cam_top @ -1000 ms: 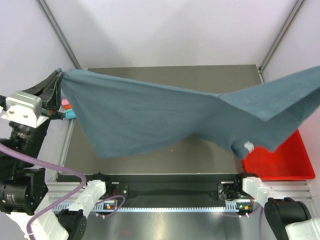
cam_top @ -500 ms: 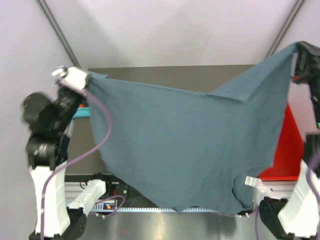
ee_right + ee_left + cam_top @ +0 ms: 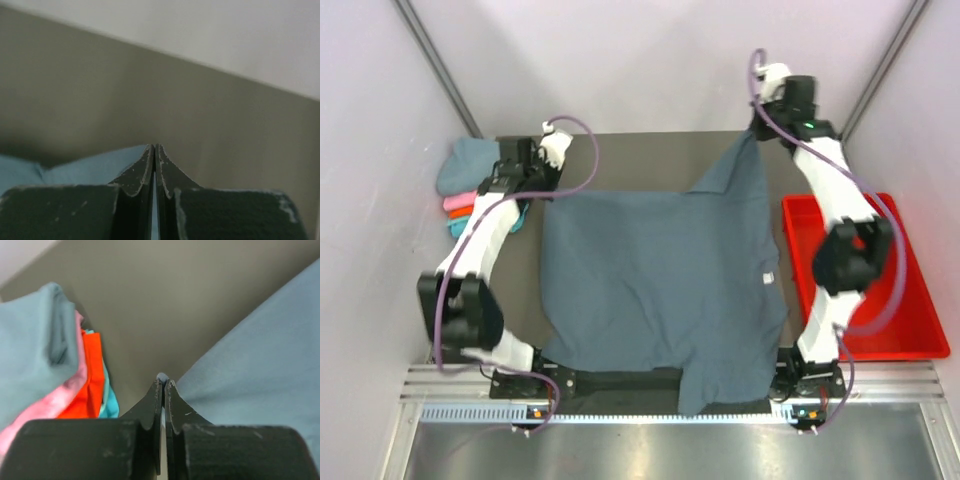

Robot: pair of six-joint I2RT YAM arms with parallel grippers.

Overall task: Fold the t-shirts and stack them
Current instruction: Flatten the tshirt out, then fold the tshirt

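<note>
Slate t-shirt (image 3: 660, 270) now held up over table (image 3: 650, 152)

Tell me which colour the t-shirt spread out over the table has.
The spread t-shirt is plain slate blue-grey; the top external view shows it best.

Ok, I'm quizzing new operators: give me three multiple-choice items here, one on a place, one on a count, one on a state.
1. Where is the red plastic tray? A right of the spread slate blue-grey cloth t-shirt; B beneath it; C far left.
2. How many layers has the stack of folded cloth shirts? A two; B four; C six.
3. The left claw and right claw are: A both shut on the t-shirt; B both open; C only the left shut.
Answers: A, the tray sits by the t-shirt's right side; B, teal, pink, orange and turquoise layers show; A, both wrist views show fingers closed on blue-grey cloth.
</note>
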